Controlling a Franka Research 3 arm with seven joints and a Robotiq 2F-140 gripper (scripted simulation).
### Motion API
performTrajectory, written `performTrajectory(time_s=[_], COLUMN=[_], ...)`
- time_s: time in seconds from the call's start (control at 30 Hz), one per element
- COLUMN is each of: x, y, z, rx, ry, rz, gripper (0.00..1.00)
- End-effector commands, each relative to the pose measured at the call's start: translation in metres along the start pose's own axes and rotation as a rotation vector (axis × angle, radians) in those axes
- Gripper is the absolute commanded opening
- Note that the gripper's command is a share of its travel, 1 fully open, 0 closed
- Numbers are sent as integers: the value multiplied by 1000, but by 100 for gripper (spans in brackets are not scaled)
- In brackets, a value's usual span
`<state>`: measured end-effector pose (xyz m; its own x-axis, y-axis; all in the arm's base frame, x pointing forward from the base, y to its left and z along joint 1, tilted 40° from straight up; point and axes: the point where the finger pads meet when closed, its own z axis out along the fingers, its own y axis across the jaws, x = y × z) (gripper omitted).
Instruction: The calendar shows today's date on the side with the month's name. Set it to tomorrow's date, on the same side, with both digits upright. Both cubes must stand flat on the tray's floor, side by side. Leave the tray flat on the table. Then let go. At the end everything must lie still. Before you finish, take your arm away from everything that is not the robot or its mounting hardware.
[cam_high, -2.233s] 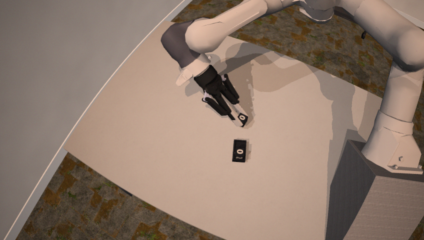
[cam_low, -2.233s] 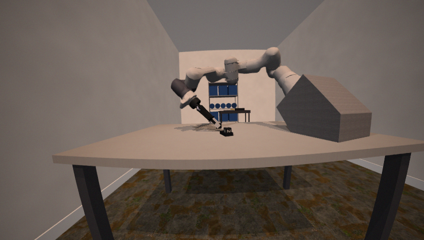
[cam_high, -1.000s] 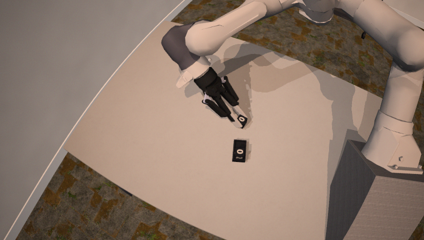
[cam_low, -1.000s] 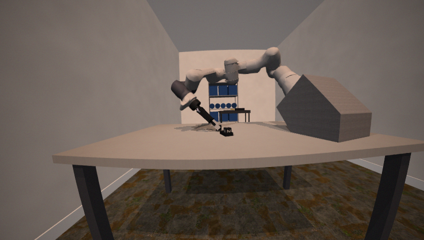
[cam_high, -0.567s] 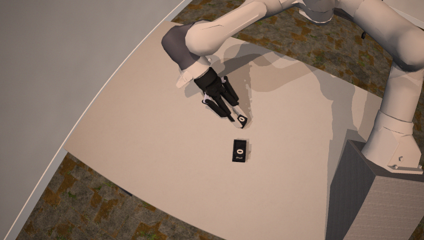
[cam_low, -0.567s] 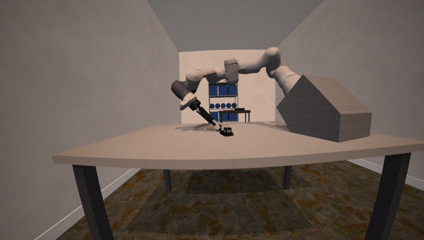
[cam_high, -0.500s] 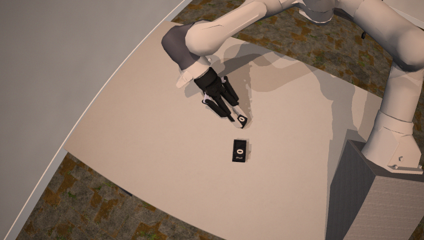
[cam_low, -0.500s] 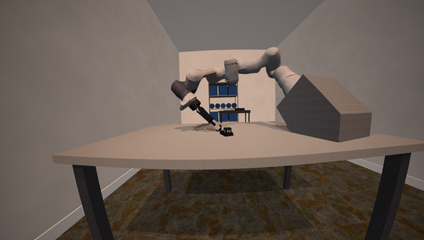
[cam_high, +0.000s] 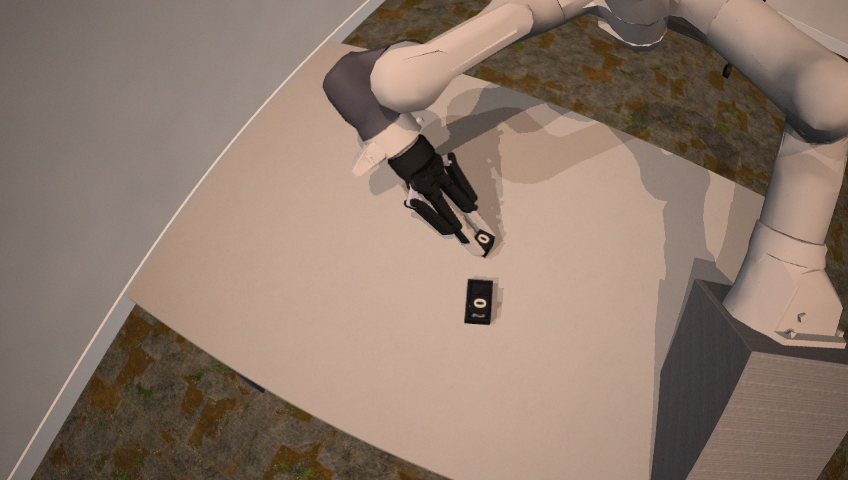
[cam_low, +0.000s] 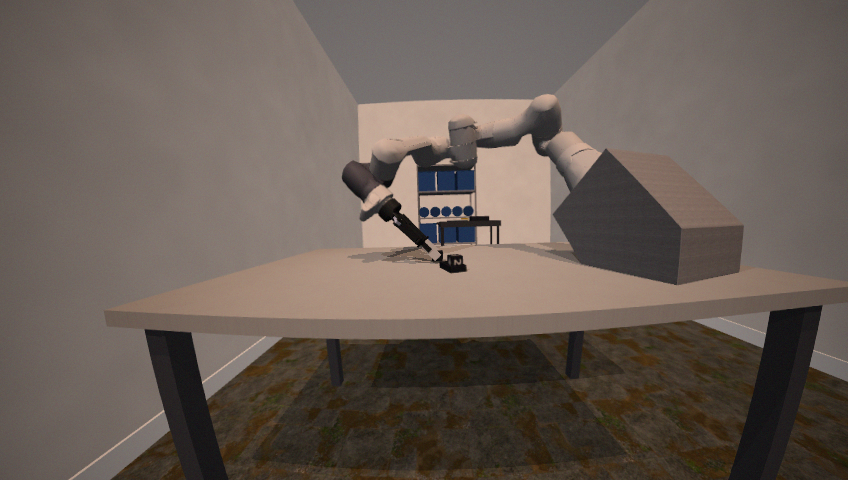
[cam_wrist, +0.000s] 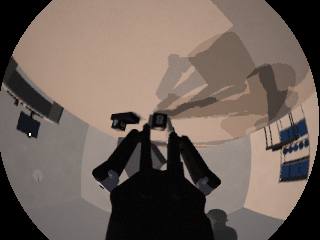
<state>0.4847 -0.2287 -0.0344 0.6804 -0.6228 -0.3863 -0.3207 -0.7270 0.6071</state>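
The robot's hand (cam_high: 471, 236) grips a black number cube (cam_high: 484, 240) low over the desk (cam_high: 297, 297), near the tray (cam_high: 479, 302) holding the other cube (cam_high: 479, 304).

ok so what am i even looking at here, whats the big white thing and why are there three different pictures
The big white thing is a robot arm, bolted to a grey block at one corner of a beige table. At its tip is a black gripper, a two-fingered claw.

The three pictures show one moment from three cameras: one looking down from above, one standing across the room, and a round fisheye one mounted on the arm's wrist, looking along the fingers.

On the table sits a small black calendar tray with one number cube in it, showing a 0 on top. The second cube, also showing a 0, is out of the tray, pinched between the gripper's fingers low over the table.
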Motion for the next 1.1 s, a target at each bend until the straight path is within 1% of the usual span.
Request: performTrajectory(time_s=[0.0,1.07], x=[3,6], y=[1,1], z=[2,5], rx=[0,0], ry=[3,3], rz=[-2,-2], gripper=[17,17])
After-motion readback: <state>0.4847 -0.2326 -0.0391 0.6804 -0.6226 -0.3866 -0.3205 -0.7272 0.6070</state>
